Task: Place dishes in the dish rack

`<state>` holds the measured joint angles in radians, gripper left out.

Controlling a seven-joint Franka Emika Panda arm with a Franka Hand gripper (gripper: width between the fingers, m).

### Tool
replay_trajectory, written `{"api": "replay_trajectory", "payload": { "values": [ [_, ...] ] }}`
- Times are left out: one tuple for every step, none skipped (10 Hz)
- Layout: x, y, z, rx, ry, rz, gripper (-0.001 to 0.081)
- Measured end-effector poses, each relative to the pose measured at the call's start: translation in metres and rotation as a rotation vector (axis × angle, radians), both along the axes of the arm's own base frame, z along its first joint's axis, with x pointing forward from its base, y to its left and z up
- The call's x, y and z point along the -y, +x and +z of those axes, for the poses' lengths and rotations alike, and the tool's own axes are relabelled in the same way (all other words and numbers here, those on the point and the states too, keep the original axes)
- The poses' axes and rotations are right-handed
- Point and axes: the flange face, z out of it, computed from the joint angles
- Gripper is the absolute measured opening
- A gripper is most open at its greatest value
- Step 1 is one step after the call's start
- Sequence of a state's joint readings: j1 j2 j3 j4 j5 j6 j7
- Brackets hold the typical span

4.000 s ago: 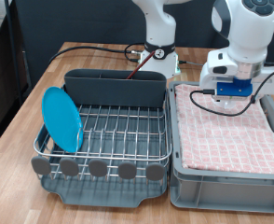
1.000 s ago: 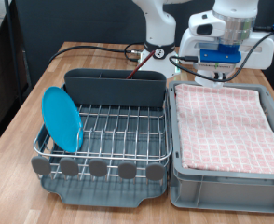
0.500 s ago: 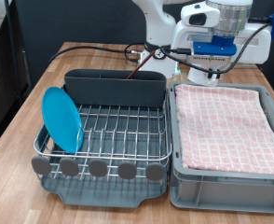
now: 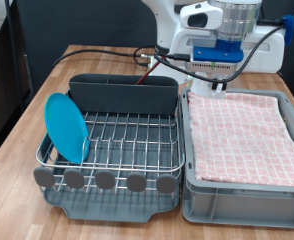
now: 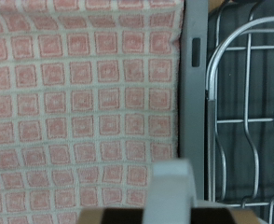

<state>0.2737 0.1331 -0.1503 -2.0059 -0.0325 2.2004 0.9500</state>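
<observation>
No brand, label or writing can be read in either view. The round light-blue plate (image 4: 66, 127) stands on edge in the dark grey plastic dish rack with its silver wire grid (image 4: 117, 140), well apart from the tool (image 4: 219, 84) and lower than it. The tool hangs above the grey bin lined with pink checked cloth (image 4: 243, 130), near the rack's tall grey cutlery box (image 4: 124, 95). Its fingers are nearly closed; something seems pinched. Both containers sit on the wooden bench (image 4: 15, 170).
</observation>
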Motion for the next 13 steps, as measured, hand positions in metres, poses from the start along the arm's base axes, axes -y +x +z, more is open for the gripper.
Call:
{"api": "replay_trajectory", "payload": {
  "values": [
    [0.005,0.009,0.001,-0.001,0.004,-0.001,0.0069],
    [0.009,0.017,0.002,-0.003,0.006,0.003,0.0069],
    [0.013,0.025,0.001,0.001,0.011,0.006,0.0069],
    [0.018,0.032,0.000,0.005,0.012,0.012,0.0069],
    [0.022,0.039,-0.001,0.011,0.013,0.017,0.0069],
    [0.025,0.046,-0.003,0.022,0.014,0.024,0.0069],
    [0.027,0.052,-0.006,0.031,0.012,0.029,0.0069],
    [0.030,0.058,-0.009,0.039,0.009,0.032,0.0069],
    [0.032,0.064,-0.012,0.044,0.008,0.035,0.0069],
    [0.034,0.069,-0.014,0.049,0.008,0.038,0.0069],
    [0.036,0.075,-0.016,0.053,0.009,0.041,0.0069],
    [0.038,0.080,-0.018,0.056,0.009,0.045,0.0069],
    [0.040,0.084,-0.021,0.057,0.009,0.046,0.0069]
  ]
}}
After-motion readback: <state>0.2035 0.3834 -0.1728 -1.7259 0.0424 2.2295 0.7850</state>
